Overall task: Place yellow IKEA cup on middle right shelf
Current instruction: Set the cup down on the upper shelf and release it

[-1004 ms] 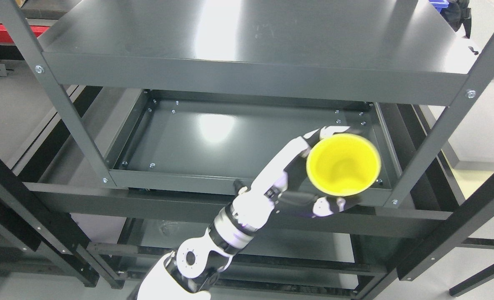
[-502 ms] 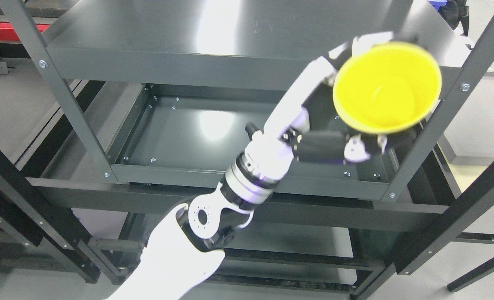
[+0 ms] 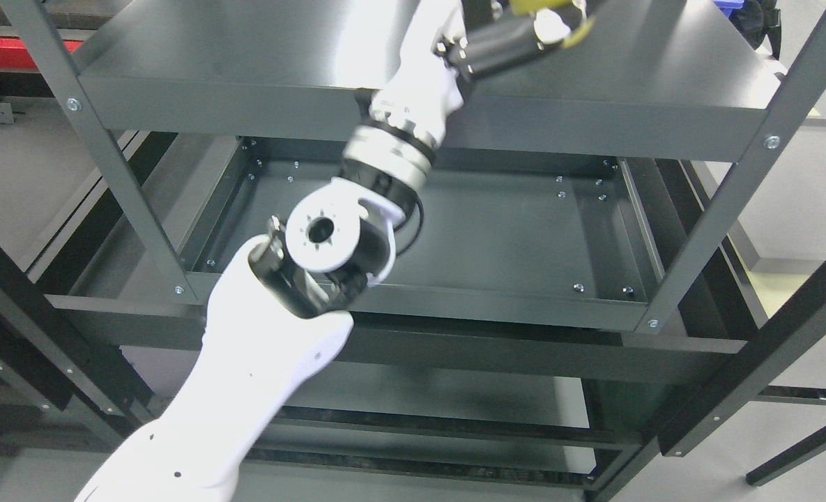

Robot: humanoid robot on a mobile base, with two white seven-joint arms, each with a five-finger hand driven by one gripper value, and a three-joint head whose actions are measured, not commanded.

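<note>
Only a sliver of the yellow cup shows at the top edge, above the top shelf; it looks light, rigid, smooth plastic, best gripped around its wall. The left hand's fingers appear wrapped on it.

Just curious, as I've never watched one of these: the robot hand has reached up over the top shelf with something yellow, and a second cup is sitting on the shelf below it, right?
Not quite. The head view shows the shelf below bare; no second cup sits there. The rest holds: the robot hand is up over the top shelf, with a bit of yellow showing at the picture's top edge.
</note>
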